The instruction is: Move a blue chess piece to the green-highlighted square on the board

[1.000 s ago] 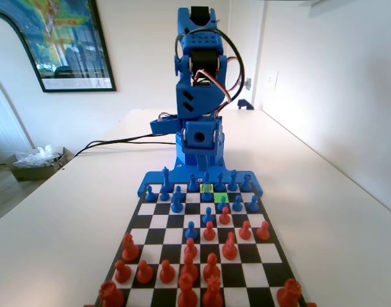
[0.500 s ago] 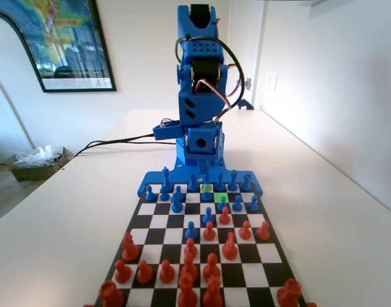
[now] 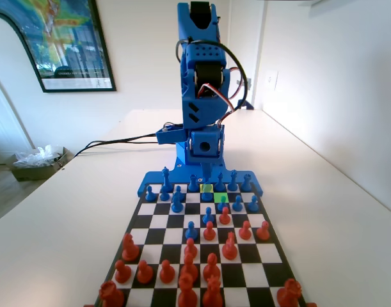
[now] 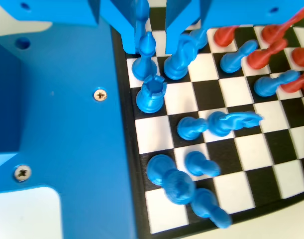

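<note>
The board (image 3: 201,236) is being carried on a pale surface (image 3: 67,224), with its blue rim (image 3: 198,181) lying at the far end of the fixed view, just below the base of the blue arm (image 3: 200,96); the arm is being held folded and upright above that rim. The green-highlighted square (image 3: 221,197) is being shown in the second row from the rim, slightly right of the middle in the fixed view, with a paler yellow-green square (image 3: 207,188) touching its far left corner; a blue piece (image 3: 222,203) is seen at the green square, though whether it is standing on it cannot be told. Blue pieces are being kept in the rows nearest the rim, and orange-red pieces (image 3: 189,268) are filling the near half of the board.

In the wrist view the pincer (image 4: 156,35) is hanging from the top edge over the board's rim-side rows; its jaws are being held nearly shut with a narrow gap between them, and a slim blue piece (image 4: 144,57) is standing in that gap, though whether the jaws are touching it cannot be told; a blue rook (image 4: 152,93) is standing just below it, and a blue knight (image 4: 231,122) is placed further right
</note>
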